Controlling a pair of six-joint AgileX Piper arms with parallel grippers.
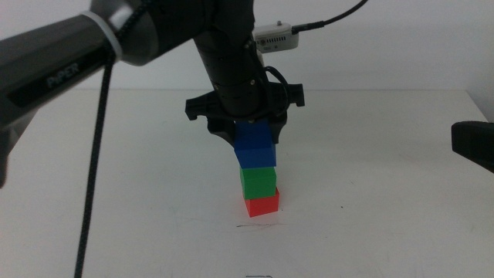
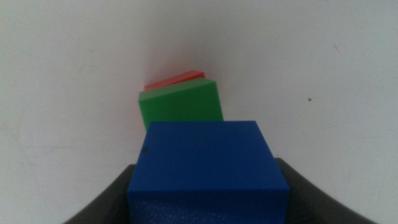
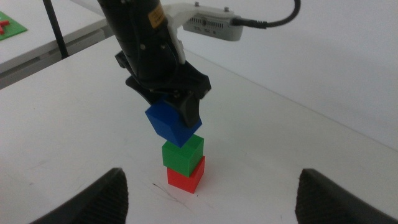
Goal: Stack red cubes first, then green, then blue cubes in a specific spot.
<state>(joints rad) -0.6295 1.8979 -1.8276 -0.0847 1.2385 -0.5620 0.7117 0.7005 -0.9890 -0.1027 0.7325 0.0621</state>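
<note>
On the white table the red cube point(image 1: 263, 205) lies at the bottom, just behind the short dark line of the specific spot point(image 1: 255, 225). The green cube point(image 1: 258, 182) sits on top of it, slightly offset. My left gripper point(image 1: 253, 137) comes down from above and is shut on the blue cube point(image 1: 255, 147), holding it at the green cube's top face; I cannot tell whether the two touch. In the left wrist view the blue cube point(image 2: 208, 165) fills the space between the jaws, with the green cube point(image 2: 180, 107) and a sliver of the red cube point(image 2: 177, 79) beyond it. My right gripper point(image 3: 217, 199) waits open at the table's right.
The left arm's black cable point(image 1: 96, 154) hangs down on the left side of the table. A white camera box point(image 1: 276, 36) sits on the left wrist. The right gripper's dark body point(image 1: 472, 144) shows at the right edge. The table's far edge runs behind the stack.
</note>
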